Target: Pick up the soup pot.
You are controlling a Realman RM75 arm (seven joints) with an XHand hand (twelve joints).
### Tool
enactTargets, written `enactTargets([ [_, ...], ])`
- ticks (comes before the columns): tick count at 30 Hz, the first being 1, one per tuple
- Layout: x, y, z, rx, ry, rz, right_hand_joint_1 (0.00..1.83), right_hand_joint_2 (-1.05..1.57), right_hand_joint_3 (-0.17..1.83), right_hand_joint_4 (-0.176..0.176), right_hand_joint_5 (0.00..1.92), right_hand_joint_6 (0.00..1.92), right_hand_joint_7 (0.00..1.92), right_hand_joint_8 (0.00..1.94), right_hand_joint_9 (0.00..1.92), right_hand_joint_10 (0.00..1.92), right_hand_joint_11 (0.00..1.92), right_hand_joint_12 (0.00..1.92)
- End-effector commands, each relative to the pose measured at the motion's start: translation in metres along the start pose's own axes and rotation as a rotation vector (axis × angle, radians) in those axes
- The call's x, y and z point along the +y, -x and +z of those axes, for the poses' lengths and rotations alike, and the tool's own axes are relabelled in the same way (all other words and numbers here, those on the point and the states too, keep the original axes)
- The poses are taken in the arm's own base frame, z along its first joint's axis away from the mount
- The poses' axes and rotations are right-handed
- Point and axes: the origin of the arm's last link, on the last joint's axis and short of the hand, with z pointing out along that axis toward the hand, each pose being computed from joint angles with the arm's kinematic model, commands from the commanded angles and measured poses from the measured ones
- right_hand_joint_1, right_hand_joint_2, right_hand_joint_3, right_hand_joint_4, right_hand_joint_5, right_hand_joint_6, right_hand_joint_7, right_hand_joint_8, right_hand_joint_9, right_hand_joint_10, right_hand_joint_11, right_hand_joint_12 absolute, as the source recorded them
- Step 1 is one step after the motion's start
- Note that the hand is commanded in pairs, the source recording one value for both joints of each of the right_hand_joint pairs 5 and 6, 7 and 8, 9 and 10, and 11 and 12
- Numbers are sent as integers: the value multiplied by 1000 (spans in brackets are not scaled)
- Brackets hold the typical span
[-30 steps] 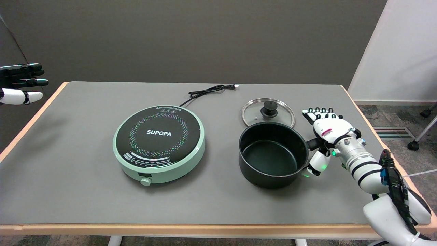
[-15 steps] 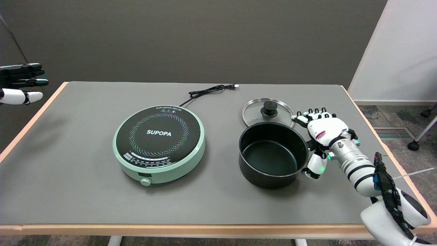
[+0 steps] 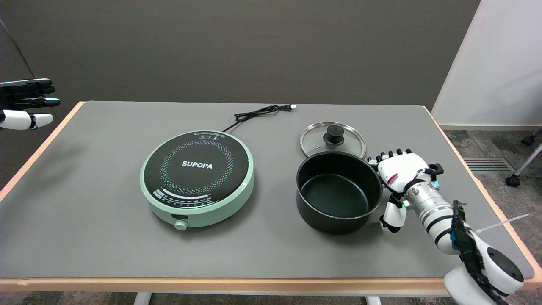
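Black and empty, the soup pot point(image 3: 338, 192) stands upright on the grey table point(image 3: 106, 237), right of centre, its dark inside bare to the camera. In the head view (the only one given) the right hand point(image 3: 397, 178) sits against the pot's right side, where the pot's side handle runs under the palm, its end sticking out beyond it to the right. Its fingers point(image 3: 389, 154) curl over the top near the rim, and the thumb point(image 3: 393, 215) hangs down lower, beside the pot's wall. Whether the hand truly clasps the handle or only lies against it cannot be told from this angle. The pot's base looks to rest on the table.

Just behind the pot lies the glass lid point(image 3: 333, 140), flat, with its black knob up; its near edge is close to the pot's far rim, and contact between them cannot be judged. Left of the pot, well apart from it, sits a round mint-green induction cooker point(image 3: 197, 178) with a black top marked SUPOPA and a small dial at its front. Its black power cord point(image 3: 258, 113) runs back across the table, the plug lying loose near the far edge.

At the upper left edge of the picture the left hand point(image 3: 25, 103) hangs in the air beyond the table's corner, fingers stretched out sideways.
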Motion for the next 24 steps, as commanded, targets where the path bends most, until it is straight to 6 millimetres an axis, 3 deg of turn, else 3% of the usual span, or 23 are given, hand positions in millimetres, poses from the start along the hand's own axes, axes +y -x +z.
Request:
enactTargets([
  [1,-15,15,-7,-27,7,-169,1038,-454,1718,176,615,615,615,615,615,615,615,615],
  [7,-11,0,-3,16,22,-178,1025,-413,1711,176,685,685,685,685,685,685,685,685],
  [9,-9,-5,-1,31,26,-178,1014,-351,1642,176,756,756,756,756,756,756,756,756],
  [11,-8,-10,1,47,29,-182,990,-195,1423,176,928,928,928,928,928,928,928,928],
  [12,-7,-14,2,58,31,-182,982,-101,1264,70,1024,1024,1024,1024,1024,1024,1024,1024],
  [13,-7,-17,3,67,32,-182,983,-47,1169,8,1075,1075,1075,1075,1075,1075,1075,1075],
  [16,-6,-20,3,78,33,-182,1026,145,827,-96,1300,1300,1300,1300,1300,1300,1300,1300],
  [17,-6,-21,4,80,33,-183,1050,210,746,-103,1420,1420,1420,1420,1420,1420,1420,1420],
  [19,-8,-20,4,78,27,-185,1094,285,664,-81,1620,1620,1620,1620,1620,1620,1620,1620],
  [22,-9,-19,4,75,23,-185,1134,346,634,-51,1733,1733,1733,1733,1733,1733,1733,1733],
  [24,-9,-19,4,74,23,-184,1150,323,654,-53,1730,1730,1730,1730,1730,1730,1730,1730],
])
